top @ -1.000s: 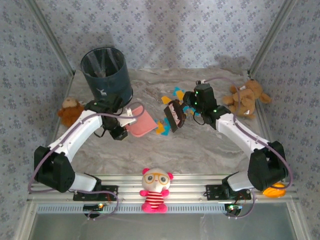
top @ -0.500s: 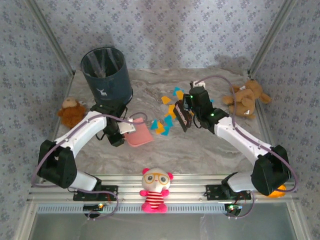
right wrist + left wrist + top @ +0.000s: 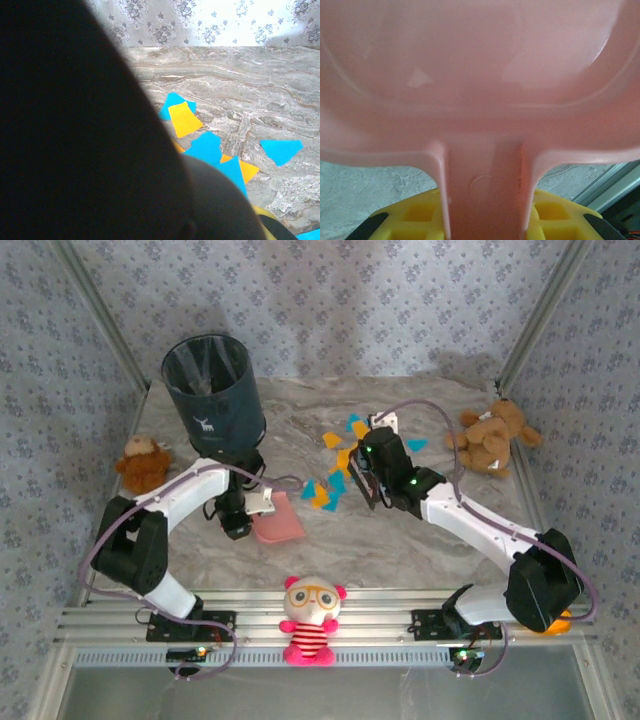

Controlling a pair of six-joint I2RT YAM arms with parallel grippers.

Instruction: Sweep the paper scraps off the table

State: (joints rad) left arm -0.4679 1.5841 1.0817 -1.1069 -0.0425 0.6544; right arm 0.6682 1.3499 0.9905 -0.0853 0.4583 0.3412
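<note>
Over the last second the left fingers point(image 3: 250, 510), clamped on the handle of the pink dustpan point(image 3: 279, 525), pull it back toward the near rail. Its mouth now lies a little apart from the paper scraps point(image 3: 325, 495) rather than just beside them. The right fingers point(image 3: 377, 468), closed on a dark brush point(image 3: 366, 483), swing it slightly rightward, so the main bunch of scraps sits between brush and pan. I read this as lining up a stroke (brush behind, pan in front). No scrap looks collected yet, and from above the pan appears empty.

Counted:
- **Tools and bin:** one dustpan, one brush, and one dark bin point(image 3: 208, 380) at the back left.
- **Soft toys:** three in all, made up of two brown bears point(image 3: 140, 462) and one pink-and-white doll point(image 3: 312, 620).
- **Scraps:** all on the bench point(image 3: 400, 550), roughly ten, orange and teal mixed. They overlap too much for an exact count. Most lie left of the brush, a few lie behind it, and one teal piece lies to its right.
</note>
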